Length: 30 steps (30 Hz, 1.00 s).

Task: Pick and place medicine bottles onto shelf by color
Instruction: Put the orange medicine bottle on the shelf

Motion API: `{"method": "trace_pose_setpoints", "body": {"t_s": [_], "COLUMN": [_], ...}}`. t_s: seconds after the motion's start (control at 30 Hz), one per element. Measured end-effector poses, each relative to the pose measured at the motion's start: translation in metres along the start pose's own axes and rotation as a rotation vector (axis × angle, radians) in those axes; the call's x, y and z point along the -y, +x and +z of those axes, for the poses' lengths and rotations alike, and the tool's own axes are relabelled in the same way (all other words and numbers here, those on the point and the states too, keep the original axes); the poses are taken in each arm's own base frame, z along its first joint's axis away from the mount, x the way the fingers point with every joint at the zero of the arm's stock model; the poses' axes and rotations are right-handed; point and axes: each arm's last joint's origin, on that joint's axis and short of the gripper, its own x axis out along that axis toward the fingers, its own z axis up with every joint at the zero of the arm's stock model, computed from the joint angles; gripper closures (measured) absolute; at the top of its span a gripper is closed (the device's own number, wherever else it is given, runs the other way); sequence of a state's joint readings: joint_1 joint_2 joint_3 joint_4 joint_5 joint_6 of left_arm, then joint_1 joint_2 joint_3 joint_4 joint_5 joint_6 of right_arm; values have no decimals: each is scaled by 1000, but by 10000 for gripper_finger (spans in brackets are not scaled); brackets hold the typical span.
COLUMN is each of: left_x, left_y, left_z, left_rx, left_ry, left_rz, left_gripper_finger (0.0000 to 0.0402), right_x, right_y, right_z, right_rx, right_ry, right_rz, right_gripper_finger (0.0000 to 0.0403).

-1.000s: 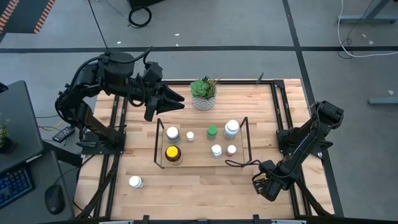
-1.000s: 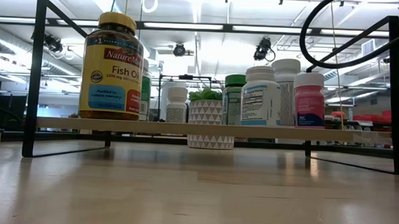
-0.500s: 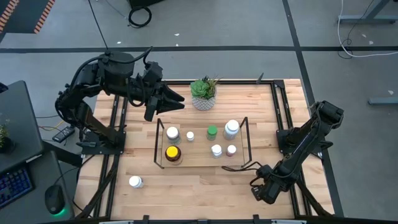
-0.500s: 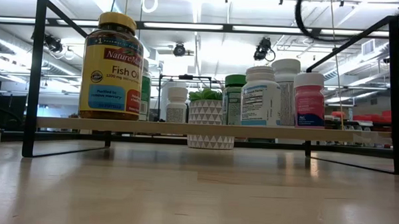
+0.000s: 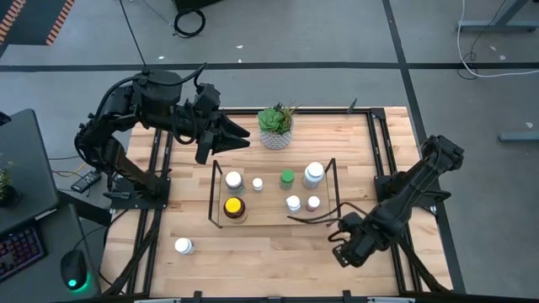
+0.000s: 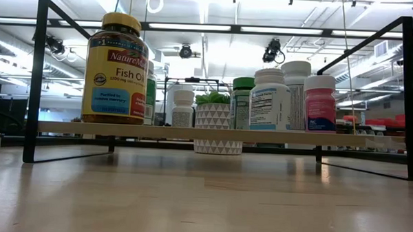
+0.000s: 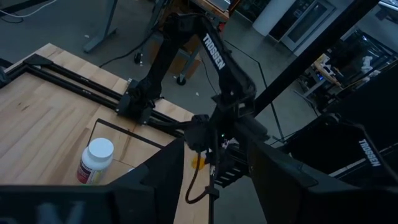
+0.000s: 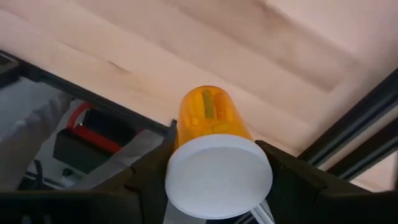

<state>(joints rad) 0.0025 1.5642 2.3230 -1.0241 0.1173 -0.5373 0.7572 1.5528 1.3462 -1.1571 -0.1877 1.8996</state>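
Observation:
The wire shelf stands mid-table and carries several bottles: an amber yellow-capped one, a green-capped one, a pinkish one and white ones. They stand upright on its wooden floor. A white bottle lies on the table at the near left and one on the shelf shows in the left wrist view. My right gripper is near the table's near right corner, shut on an orange bottle with a white cap. My left gripper hangs open and empty beyond the shelf's far left corner. My right gripper pinches the orange bottle between its two fingers, one on each side at the cap end. The bottle lies along the fingers, its cap toward the wrist and its orange base pointing away. The wooden table shows behind it.
A potted green plant stands just beyond the shelf, right of my left gripper. Black frame rails run along the table's left and right sides. Bare wood lies between the shelf and the near edge.
My right gripper has risen and shifted slightly left, still shut on the orange bottle, and its cable loop has swung left with it.

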Motion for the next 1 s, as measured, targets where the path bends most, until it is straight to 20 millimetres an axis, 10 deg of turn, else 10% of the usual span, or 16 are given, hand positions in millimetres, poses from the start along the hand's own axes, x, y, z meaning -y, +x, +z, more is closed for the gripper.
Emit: {"method": "trace_pose_setpoints", "body": {"t_s": [0.37,1.0], "left_x": [1,8], "left_y": [0,1], "left_z": [-1,-5], "left_rx": [-3,-25], "left_ry": [12,15], "left_rz": [-6,-29], "left_gripper_finger": [214,212], "right_x": [-23,-83], "right_y": [-62,-108], "right_z": [58,105], "right_rx": [87,292], "right_ry": [-175,-408], "right_rz": [127,332], "right_gripper_finger": [181,181]}}
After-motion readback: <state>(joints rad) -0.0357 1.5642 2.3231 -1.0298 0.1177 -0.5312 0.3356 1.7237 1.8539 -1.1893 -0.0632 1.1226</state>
